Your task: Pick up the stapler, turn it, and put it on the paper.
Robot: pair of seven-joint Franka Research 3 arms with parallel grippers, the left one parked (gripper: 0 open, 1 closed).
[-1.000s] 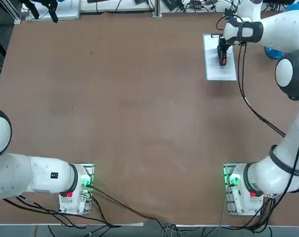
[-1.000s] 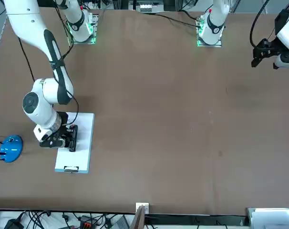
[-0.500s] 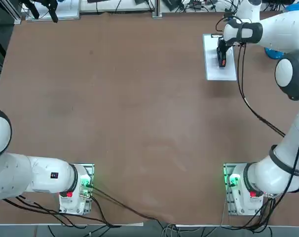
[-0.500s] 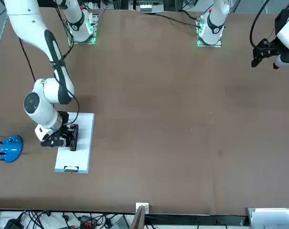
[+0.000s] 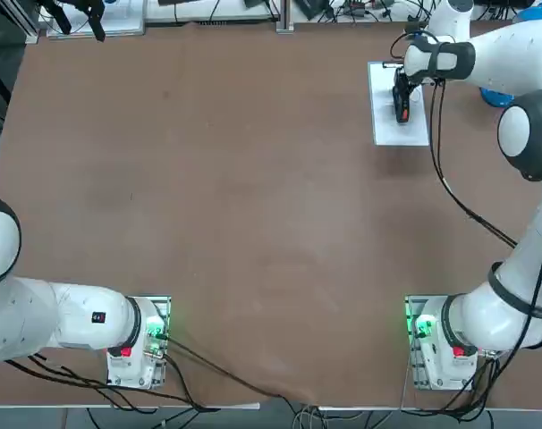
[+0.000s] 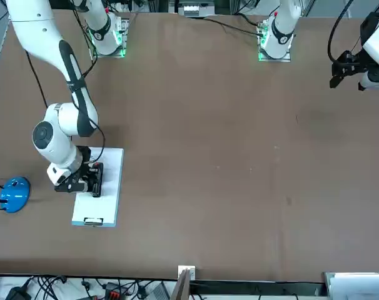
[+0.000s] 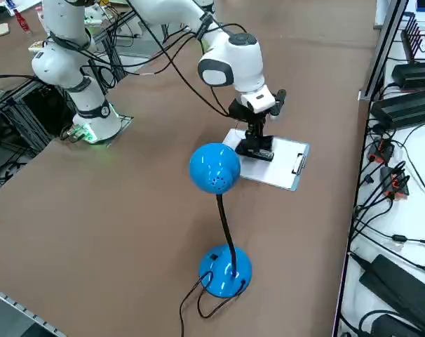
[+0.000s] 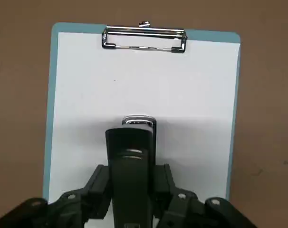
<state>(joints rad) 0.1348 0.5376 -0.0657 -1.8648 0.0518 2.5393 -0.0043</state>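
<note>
I'm seeing the stapler (image 8: 132, 166) lying lengthwise on the paper (image 8: 182, 104), nose pointing toward the metal clip (image 8: 144, 38). My right gripper (image 8: 130, 192) is open around it, one finger on each side. The blue desk lamp (image 7: 219, 210) is standing just beside the paper.

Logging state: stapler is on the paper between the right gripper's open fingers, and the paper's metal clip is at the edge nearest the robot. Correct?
Not quite. The stapler is on the paper between the right gripper's open fingers, but the top view shows the clip at the short edge farthest from the robot.
</note>
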